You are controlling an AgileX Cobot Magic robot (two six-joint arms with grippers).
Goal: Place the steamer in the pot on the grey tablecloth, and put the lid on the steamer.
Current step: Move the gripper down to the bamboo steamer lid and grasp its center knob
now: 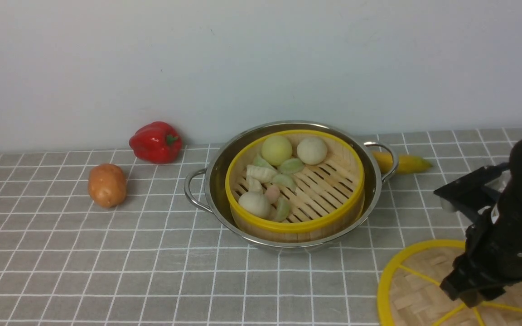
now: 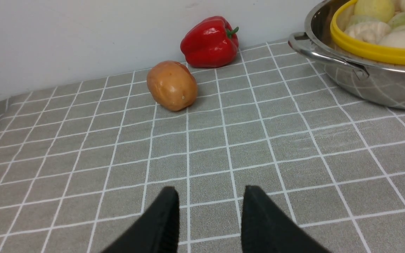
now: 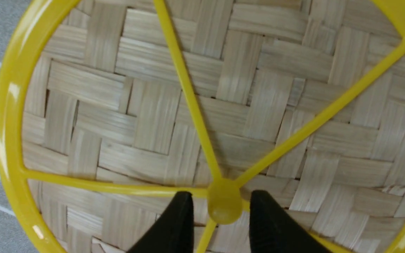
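Over lid point(image 3: 153, 116), right gripper point(image 3: 220, 193) parted astride knob point(image 3: 224, 205), not clamped; lid flat, knob up; left gripper point(image 2: 210, 189) parted, empty; steamer point(image 1: 288, 233) upright in pot point(image 1: 218, 181).

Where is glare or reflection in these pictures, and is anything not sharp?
Front view: even light, faint shadows beside the potato. Left wrist view: sharp; white highlights on the red pepper, and the pot wall mirrors the grey tablecloth lines. Right wrist view: the lid shows glare streaks on its yellow rim; the weave near its knob looks slightly blurred.
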